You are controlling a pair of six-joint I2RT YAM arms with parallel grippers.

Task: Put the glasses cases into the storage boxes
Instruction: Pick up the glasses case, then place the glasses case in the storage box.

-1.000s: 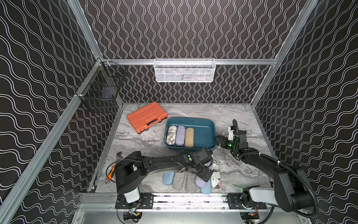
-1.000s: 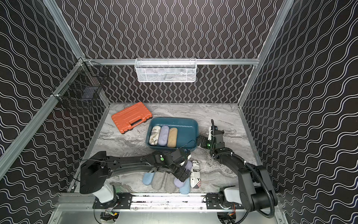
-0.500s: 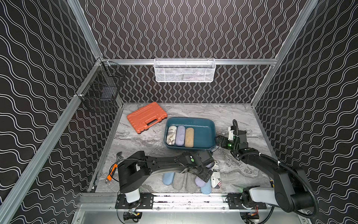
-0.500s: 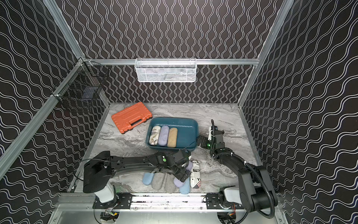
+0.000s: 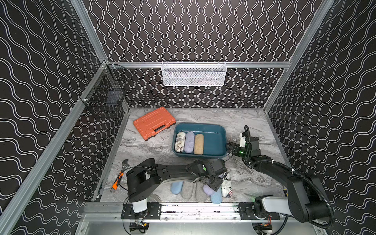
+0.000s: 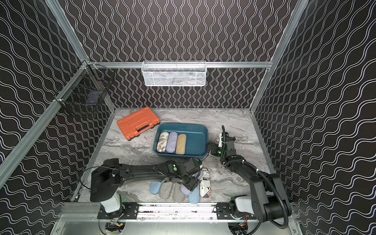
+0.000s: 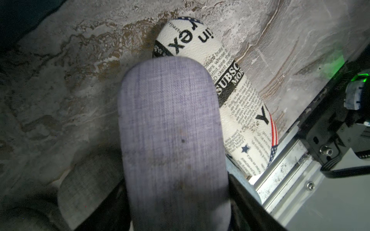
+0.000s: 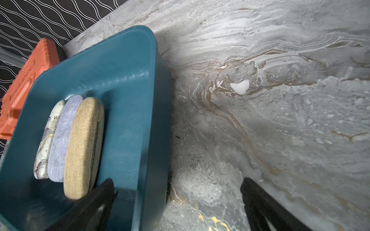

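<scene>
Tray (image 5: 200,124) sits beyond the left gripper (image 5: 212,185) in both top views. That's the nearer arm, on the lavender case (image 5: 207,189) by the front rail. Left wrist: jaws pinch it crosswise, long axis running out ahead. Right wrist: right gripper (image 8: 177,183) spread, empty, straddling the tray's wall.

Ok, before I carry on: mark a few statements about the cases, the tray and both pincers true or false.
1. The teal tray holds three cases: map-printed case, inner lavender case, tan case. True.
2. The tan case lies in the middle of them. False: the inner lavender case does.
3. The right pincer stands open astride the tray's wall. True.
4. The orange tool case lies in the tray. False: it lies on the table beside it.
5. The loose lavender case sits between the fingers of the left pincer. True.
</scene>
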